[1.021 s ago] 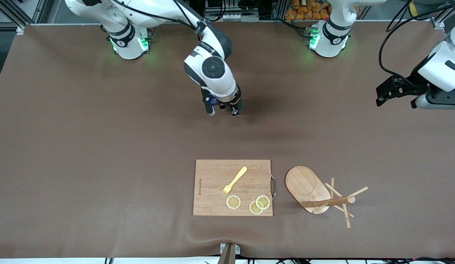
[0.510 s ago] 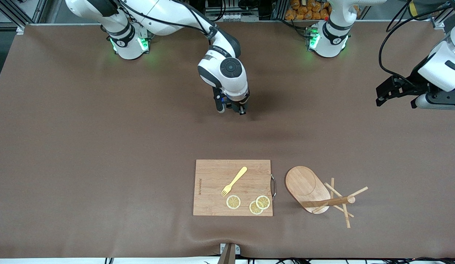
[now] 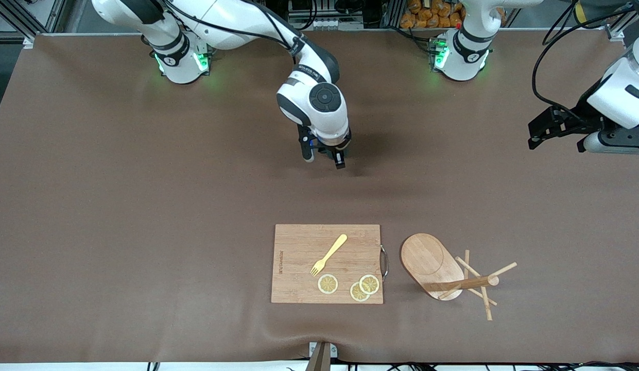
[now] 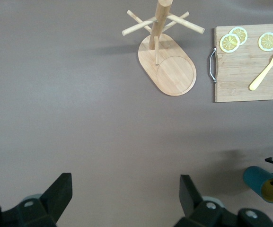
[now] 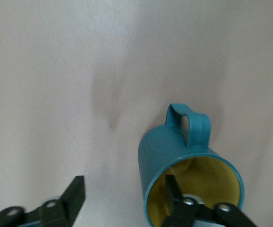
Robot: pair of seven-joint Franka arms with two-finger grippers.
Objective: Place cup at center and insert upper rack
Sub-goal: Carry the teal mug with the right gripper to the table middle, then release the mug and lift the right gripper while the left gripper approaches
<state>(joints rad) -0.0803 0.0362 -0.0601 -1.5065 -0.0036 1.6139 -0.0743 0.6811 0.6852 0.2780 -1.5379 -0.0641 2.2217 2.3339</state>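
Note:
The dark teal cup (image 5: 183, 161) with its yellow inside stands on the brown table under my right gripper (image 5: 124, 185), mouth up and handle outward. That gripper (image 3: 327, 161) is open: one finger (image 5: 174, 194) hangs inside the cup's mouth and the other stands well clear outside the wall. In the front view the right hand hides the cup. It also shows in the left wrist view as the cup (image 4: 267, 183). The wooden upper rack (image 3: 431, 260) stands upright, nearer the front camera, beside the cutting board. My left gripper (image 4: 125, 185) waits open over the left arm's end of the table (image 3: 536, 135).
A rectangular wooden cutting board (image 3: 298, 278) lies beside the rack (image 4: 171, 68), nearer the front camera than the cup. It carries a yellow fork (image 3: 328, 254) and three lemon slices (image 3: 328, 284). A metal handle (image 3: 384, 262) on the board faces the rack.
The right arm moved toward the left arm's end of the table and came down a little. Its jaws went from shut to open at the cup. The left arm has not moved.

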